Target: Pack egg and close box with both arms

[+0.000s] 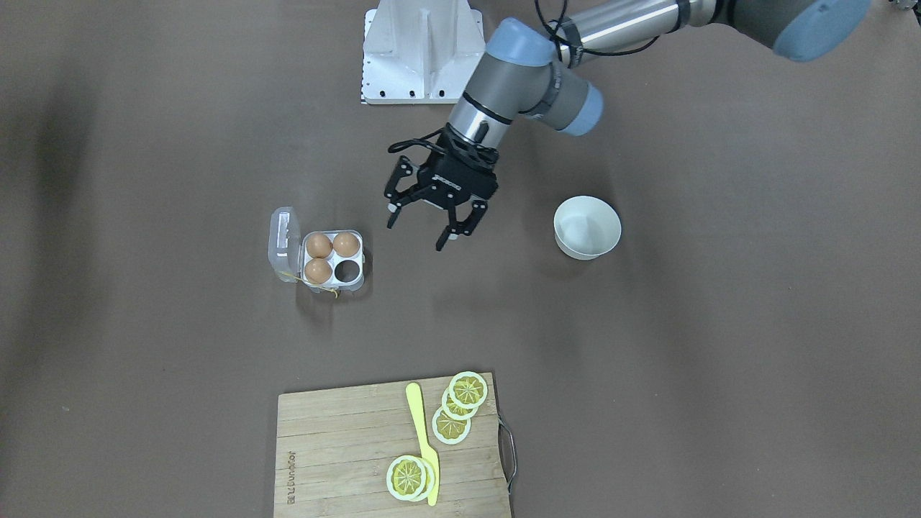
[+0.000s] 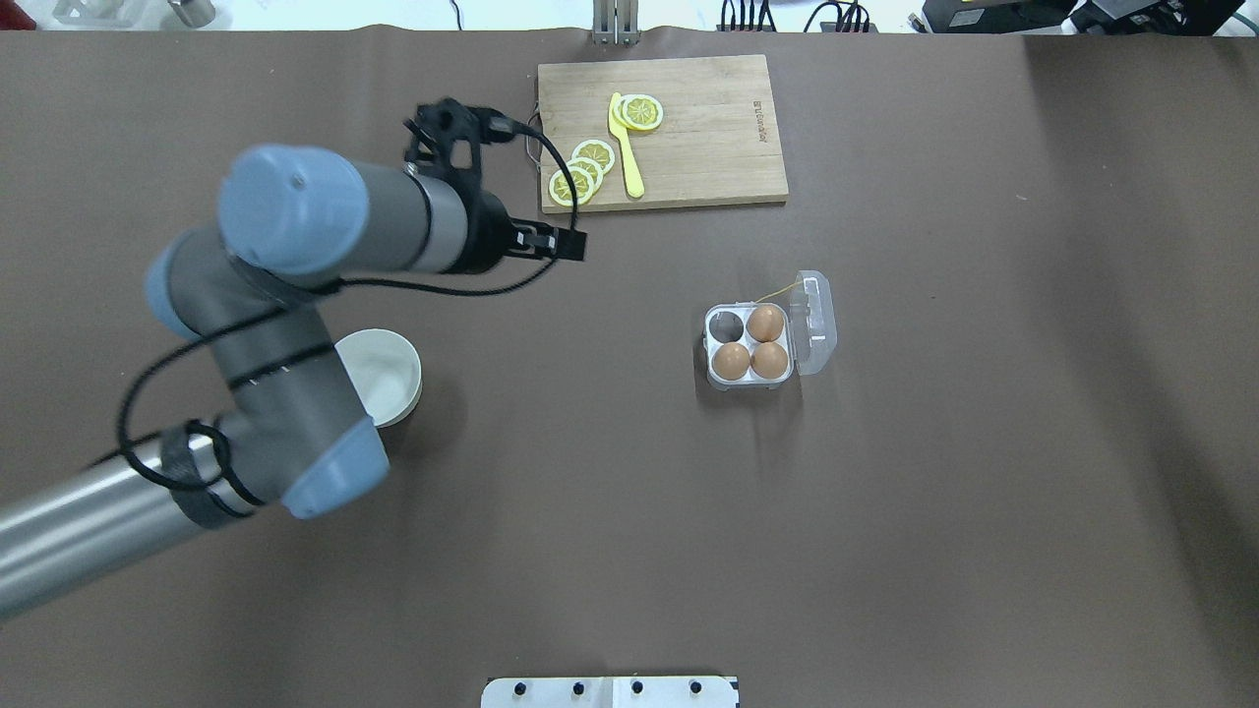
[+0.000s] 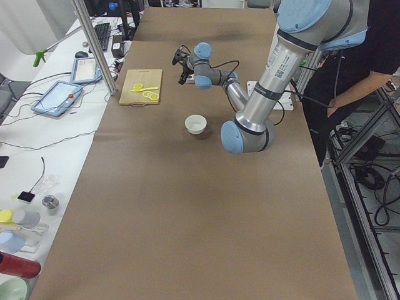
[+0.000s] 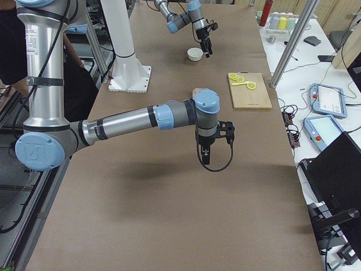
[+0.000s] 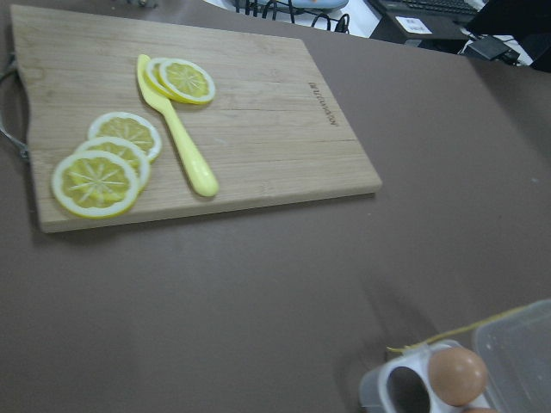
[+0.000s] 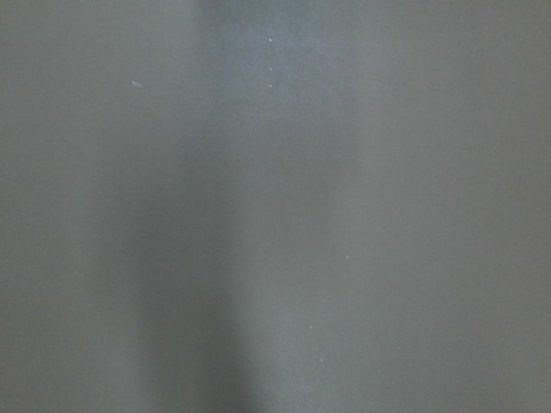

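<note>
The clear egg box (image 1: pixel 327 260) lies open on the table, its lid (image 1: pixel 283 244) folded flat to one side with a yellow string. Three alike brown eggs (image 1: pixel 332 244) fill three cells; the fourth cell (image 1: pixel 347 270) is empty. It also shows in the overhead view (image 2: pixel 752 346) and at the left wrist view's bottom edge (image 5: pixel 448 389). My left gripper (image 1: pixel 417 234) hangs open and empty above the table between the box and the white bowl (image 1: pixel 586 226). My right gripper (image 4: pixel 205 158) shows only in the exterior right view, pointing down, well away from the box; I cannot tell if it is open.
The white bowl (image 2: pixel 382 374) holds nothing and sits partly under my left arm. A wooden cutting board (image 2: pixel 669 133) with lemon slices (image 2: pixel 580 172) and a yellow knife (image 2: pixel 627 147) lies at the table's far side. The white robot base (image 1: pixel 421 50) stands behind.
</note>
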### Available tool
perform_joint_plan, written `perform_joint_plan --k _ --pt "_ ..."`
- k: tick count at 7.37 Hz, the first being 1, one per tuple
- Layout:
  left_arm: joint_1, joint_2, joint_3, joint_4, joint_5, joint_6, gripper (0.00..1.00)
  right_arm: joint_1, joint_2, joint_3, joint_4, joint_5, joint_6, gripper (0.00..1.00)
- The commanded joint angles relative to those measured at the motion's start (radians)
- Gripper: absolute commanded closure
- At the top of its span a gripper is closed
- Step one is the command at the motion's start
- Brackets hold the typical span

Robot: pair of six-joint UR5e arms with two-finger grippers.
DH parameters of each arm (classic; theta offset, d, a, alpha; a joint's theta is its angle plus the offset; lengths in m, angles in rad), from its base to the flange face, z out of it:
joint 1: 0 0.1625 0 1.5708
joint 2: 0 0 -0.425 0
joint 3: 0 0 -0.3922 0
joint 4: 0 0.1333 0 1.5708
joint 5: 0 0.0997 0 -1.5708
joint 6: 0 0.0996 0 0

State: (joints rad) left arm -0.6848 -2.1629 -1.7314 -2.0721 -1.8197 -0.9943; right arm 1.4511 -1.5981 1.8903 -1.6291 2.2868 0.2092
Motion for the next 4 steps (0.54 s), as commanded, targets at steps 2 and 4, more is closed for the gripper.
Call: perform_joint_plan --k 2,4 --pt "-0.330 0.183 -0.091 0.167 -0.377 0.346 0.14 -0.044 0.073 0.001 -0.002 0.038 -0.001 0.00" --pt "-0.526 0.303 -0.042 0.181 -0.528 0.591 0.15 -0.115 0.118 0.024 -0.002 0.191 0.009 0.00"
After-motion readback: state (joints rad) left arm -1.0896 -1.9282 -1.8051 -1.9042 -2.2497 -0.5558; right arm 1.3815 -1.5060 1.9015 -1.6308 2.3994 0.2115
